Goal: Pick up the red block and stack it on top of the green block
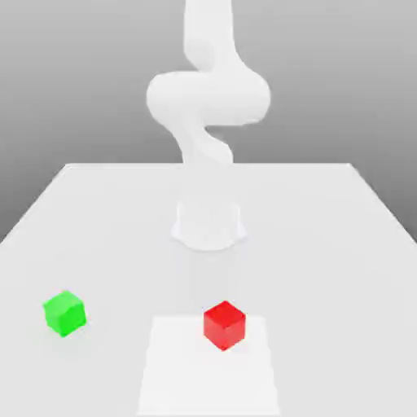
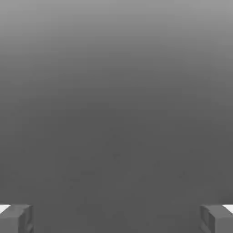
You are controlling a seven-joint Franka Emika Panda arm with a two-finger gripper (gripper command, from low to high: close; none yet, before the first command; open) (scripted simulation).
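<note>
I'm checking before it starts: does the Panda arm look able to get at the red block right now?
Probably yes: the red block sits uncovered on the white patch, the green block well apart, and the gripper is open.

Bright, washed-out white exterior view

Surface finish of blocks, tabletop and robot arm.
The bright red cube (image 1: 224,326) was plain, smooth and glossy, plastic-like in look; the bright green cube (image 1: 64,313) was smooth and plain-faced. The pale, smooth tabletop (image 1: 114,244) carried a white, smooth rectangular patch (image 1: 210,383), material undetermined. The white, rounded arm (image 1: 209,98) presented a smooth shell; the dark grey gripper fingers (image 2: 19,219) looked matt.
</note>
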